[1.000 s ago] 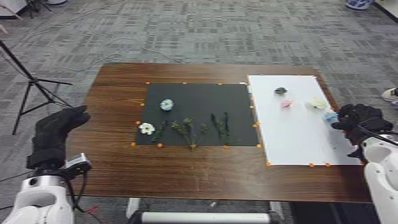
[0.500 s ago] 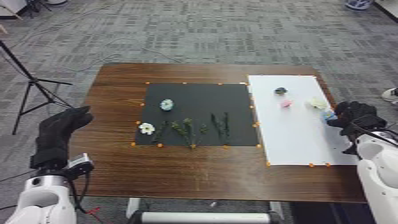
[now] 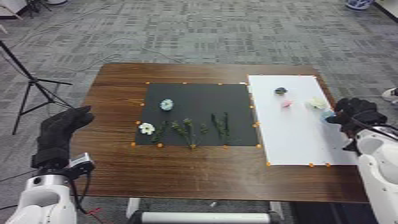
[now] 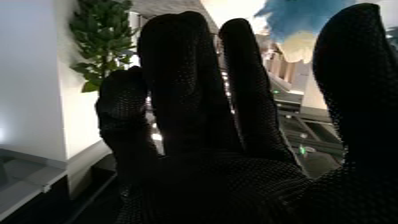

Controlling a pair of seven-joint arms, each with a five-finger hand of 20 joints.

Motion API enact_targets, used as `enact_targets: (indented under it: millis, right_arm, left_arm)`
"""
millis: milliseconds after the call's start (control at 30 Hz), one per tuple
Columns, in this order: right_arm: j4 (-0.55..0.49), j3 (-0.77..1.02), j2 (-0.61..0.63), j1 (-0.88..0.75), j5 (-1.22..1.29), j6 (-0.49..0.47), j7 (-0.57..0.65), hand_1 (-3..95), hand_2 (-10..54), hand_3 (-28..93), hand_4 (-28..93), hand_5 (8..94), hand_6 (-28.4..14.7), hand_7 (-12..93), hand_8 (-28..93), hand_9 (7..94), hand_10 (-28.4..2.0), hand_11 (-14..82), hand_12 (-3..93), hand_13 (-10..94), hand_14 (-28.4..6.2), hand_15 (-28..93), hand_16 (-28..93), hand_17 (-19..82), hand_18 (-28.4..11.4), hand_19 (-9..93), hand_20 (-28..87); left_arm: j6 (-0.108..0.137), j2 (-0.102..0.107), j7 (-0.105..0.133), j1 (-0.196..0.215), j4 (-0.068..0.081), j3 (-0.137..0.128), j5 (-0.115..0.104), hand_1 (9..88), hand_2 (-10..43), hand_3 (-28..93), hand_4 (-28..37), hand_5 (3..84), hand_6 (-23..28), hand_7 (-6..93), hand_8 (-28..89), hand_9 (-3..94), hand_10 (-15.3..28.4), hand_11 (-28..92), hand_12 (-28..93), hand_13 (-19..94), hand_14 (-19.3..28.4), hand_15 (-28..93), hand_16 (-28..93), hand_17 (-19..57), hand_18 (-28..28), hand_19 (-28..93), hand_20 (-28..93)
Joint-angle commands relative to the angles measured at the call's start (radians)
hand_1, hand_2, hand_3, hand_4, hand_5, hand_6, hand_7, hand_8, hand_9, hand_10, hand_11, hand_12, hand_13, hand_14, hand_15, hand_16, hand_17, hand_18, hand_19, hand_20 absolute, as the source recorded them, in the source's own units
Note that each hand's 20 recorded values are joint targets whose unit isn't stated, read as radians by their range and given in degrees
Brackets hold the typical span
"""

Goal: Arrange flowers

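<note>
While the L hand (image 3: pixel 62 131) is beside the table (image 3: pixel 160 175), fingers curled together, head view has the R hand (image 3: pixel 358 114) at the white sheet (image 3: pixel 302 137), by the blue flower (image 3: pixel 328 116). R wrist view adds straight fingers, thumb spread wide, green leaves (image 4: pixel 99 37), prob. same flower beyond.

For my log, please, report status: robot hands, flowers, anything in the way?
Left robot hand mostly closed, by left table edge. Right robot hand open, by blue flower on white sheet. Pale yellow flower close, possibly obstructing.
</note>
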Motion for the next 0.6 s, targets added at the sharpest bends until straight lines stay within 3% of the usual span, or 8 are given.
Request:
enact_targets:
  millis: [33, 400, 467, 533, 600]
  right_arm:
    - [0.012, -0.023, -0.007, 0.029, -0.028, -0.022, -0.001, 31.4, -9.5, 74, -20, 52.9, -1.6, 26, -10, 59.0, -15.2, 23.1, 23.1, 66, -12.7, 65, 29, 33, -24.0, 81, 56]
    - [0.033, -0.033, -0.023, 0.019, -0.047, -0.086, -0.014, 33.2, -9.5, 74, -21, 54.0, -1.4, 26, -10, 61.8, -14.7, 24.1, 23.1, 66, -12.4, 65, 28, 33, -23.8, 81, 56]
    - [0.039, -0.044, -0.021, 0.027, -0.045, -0.081, -0.001, 36.0, -9.5, 74, -21, 56.5, -1.0, 26, -10, 65.6, -13.8, 25.8, 23.0, 68, -11.9, 64, 28, 35, -23.3, 81, 56]
    - [0.051, -0.055, -0.016, 0.034, -0.029, -0.030, 0.002, 43.3, -9.5, 70, -22, 61.7, -0.1, 29, 2, 71.1, -13.0, 27.6, 22.9, 71, -10.9, 64, 29, 36, -22.9, 82, 56]
    - [0.049, -0.061, -0.010, 0.037, -0.003, 0.013, 0.006, 50.1, -9.5, 65, -21, 66.2, 0.5, 31, 6, 77.4, -11.7, 23.6, 31.5, 73, -10.1, 64, 30, 38, -23.0, 83, 56]
  left_arm:
    - [-0.016, 0.000, -0.010, -0.006, -0.003, 0.002, 0.003, 27.1, 13.0, 69, -26.5, 56.2, 2.1, 19.4, -8, 55.2, 14.4, 27, 15, 44, 18.4, 27, -2, 10.0, 11.7, 9, 19]
    - [-0.012, 0.003, -0.019, -0.015, -0.003, 0.007, 0.003, 27.2, 12.9, 70, -26.2, 56.4, 2.1, 19.4, -8, 55.2, 14.5, 27, 15, 44, 18.5, 27, -2, 10.0, 11.7, 9, 19]
    - [-0.012, 0.000, -0.020, -0.018, -0.003, 0.008, 0.005, 27.3, 12.9, 69, -26.3, 56.4, 2.1, 19.3, -8, 55.2, 14.4, 27, 15, 44, 18.4, 27, -2, 10.0, 11.7, 9, 19]
    - [-0.009, -0.001, -0.016, -0.014, -0.004, 0.007, 0.003, 27.3, 12.9, 69, -26.2, 56.4, 2.1, 19.3, -8, 55.2, 14.5, 27, 15, 44, 18.4, 27, -2, 10.0, 11.7, 9, 19]
    - [-0.006, -0.001, -0.014, -0.013, -0.006, 0.007, 0.002, 27.3, 12.8, 69, -26.2, 56.4, 2.1, 19.3, -8, 55.2, 14.5, 27, 15, 44, 18.4, 27, -2, 10.0, 11.7, 9, 19]
